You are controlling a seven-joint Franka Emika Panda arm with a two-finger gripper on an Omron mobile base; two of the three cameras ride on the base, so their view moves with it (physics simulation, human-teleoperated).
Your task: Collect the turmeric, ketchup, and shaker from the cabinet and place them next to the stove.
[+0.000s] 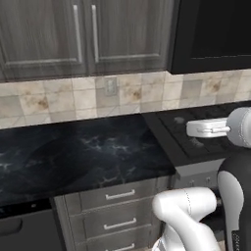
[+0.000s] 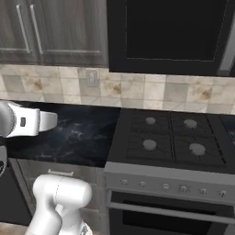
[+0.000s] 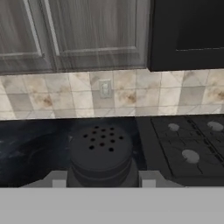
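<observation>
In the hand view, a dark grey shaker (image 3: 101,151) with a perforated rounded top sits upright between my gripper's (image 3: 103,180) two fingertips (image 3: 59,180), and the gripper is shut on it. It hangs over the black marble counter (image 3: 35,148), just left of the stove (image 3: 188,144). The black four-burner stove (image 2: 170,137) lies to the right of the counter. Both doors of the grey woodgrain cabinet (image 1: 93,34) above the counter are closed. My white hand (image 1: 208,128) is left of the stove. The turmeric and the ketchup are out of view.
A black microwave (image 2: 170,32) hangs above the stove. A tiled backsplash with a wall outlet (image 1: 111,86) runs behind the counter. Drawer-fronted base cabinets (image 1: 120,211) stand below the counter. The stove's steel front carries a row of knobs (image 2: 183,188).
</observation>
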